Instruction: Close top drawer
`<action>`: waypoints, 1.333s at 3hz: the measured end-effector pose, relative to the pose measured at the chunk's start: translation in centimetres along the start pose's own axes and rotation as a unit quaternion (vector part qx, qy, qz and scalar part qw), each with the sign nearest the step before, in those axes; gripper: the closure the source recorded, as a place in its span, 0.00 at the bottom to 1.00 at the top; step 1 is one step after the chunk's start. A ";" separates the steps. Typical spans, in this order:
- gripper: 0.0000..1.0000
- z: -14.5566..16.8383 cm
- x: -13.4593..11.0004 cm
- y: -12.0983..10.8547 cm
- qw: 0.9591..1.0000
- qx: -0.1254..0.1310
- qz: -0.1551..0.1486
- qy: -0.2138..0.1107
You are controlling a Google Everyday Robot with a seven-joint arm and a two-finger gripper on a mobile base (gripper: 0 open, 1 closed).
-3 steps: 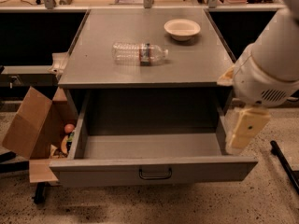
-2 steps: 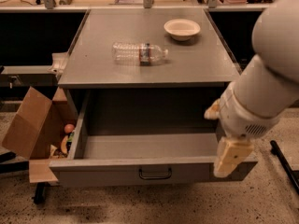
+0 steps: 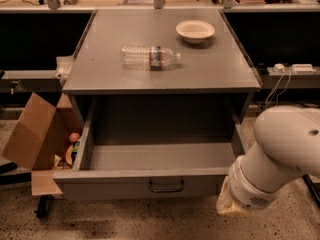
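Note:
The top drawer (image 3: 125,185) of the grey metal cabinet stands pulled far out, and its inside shows nothing in it. Its front panel carries one small dark bail handle (image 3: 166,186) at the centre. My white arm (image 3: 280,154) comes in from the lower right. My gripper (image 3: 227,206) is at the arm's low end, in front of the right end of the drawer's front panel and at about its height. It is mostly hidden behind the wrist.
A clear plastic bottle (image 3: 150,57) lies on its side on the cabinet top (image 3: 100,74), with a cream bowl (image 3: 195,30) behind it. An open cardboard box (image 3: 35,139) with small items stands on the floor to the left. A power strip (image 3: 292,68) sits to the right.
My arm has swung down and forward. The gripper has gone from beside the drawer's right wall to low in front of its right front corner. The drawer has not moved.

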State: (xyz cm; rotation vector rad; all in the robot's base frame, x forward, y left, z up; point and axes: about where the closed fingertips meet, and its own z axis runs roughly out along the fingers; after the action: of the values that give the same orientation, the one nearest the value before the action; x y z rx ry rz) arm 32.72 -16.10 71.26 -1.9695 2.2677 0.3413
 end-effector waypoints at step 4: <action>1.00 1.4 0.7 -0.9 1.000 0.009 -0.007 -0.011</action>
State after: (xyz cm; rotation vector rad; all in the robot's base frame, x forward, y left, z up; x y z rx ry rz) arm 33.46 -16.58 69.68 -1.9626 2.2347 0.3384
